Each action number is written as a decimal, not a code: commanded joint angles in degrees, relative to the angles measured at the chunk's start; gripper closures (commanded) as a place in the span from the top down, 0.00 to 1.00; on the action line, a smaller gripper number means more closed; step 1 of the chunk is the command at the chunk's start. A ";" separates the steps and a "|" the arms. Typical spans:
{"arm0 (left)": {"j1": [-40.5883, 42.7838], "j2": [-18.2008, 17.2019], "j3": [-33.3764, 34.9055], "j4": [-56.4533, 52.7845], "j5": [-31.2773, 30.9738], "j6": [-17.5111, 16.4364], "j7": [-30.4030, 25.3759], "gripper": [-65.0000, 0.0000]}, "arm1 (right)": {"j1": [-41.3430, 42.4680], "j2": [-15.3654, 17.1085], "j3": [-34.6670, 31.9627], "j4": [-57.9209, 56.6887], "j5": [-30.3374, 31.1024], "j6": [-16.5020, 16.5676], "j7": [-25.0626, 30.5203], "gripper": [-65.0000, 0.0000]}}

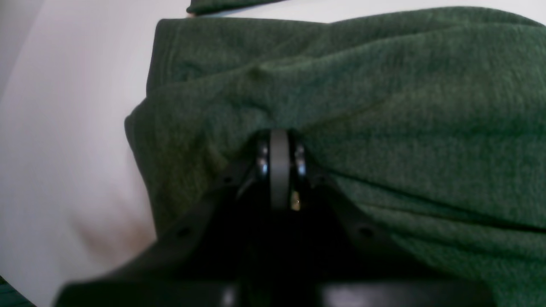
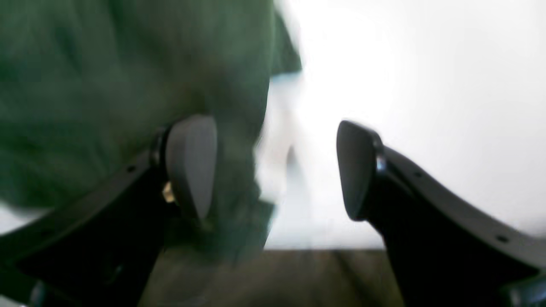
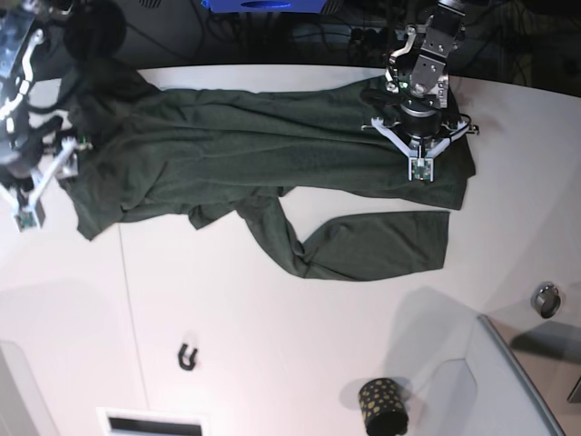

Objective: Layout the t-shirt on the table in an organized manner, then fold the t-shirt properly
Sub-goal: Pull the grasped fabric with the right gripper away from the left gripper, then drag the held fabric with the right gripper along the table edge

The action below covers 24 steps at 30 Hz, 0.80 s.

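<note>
The dark green t-shirt (image 3: 272, 154) lies stretched along the far edge of the white bench (image 3: 272, 345), one sleeve trailing toward the middle. The left claw (image 1: 279, 147) is shut over the shirt near the far right corner. The right claw (image 2: 277, 170) is moving, open, at the shirt's left end; its view is blurred, so it seems to hold nothing.

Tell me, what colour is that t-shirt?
Plain dark green t-shirt, no print; clearest in the base view.
</note>
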<state>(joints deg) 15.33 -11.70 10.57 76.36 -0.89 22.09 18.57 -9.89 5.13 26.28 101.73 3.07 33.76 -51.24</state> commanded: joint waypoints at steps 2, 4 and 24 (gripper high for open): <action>0.36 -0.12 -0.06 0.17 -1.00 -0.68 1.78 0.00 | 6.77 3.71 -5.40 -7.80 0.23 -0.22 0.65 0.62; 0.36 -0.12 -0.06 0.26 -1.00 -0.68 1.78 0.00 | 10.20 5.03 -9.62 -14.30 0.31 -0.22 0.74 0.62; 0.54 -0.03 -0.06 1.49 -1.53 -0.68 1.96 0.00 | 10.37 3.18 -32.39 -15.89 0.49 -0.13 -0.05 0.01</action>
<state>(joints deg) 15.68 -11.62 10.55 77.43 -1.78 22.04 19.33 -0.16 8.16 -6.26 84.82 3.03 33.47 -52.01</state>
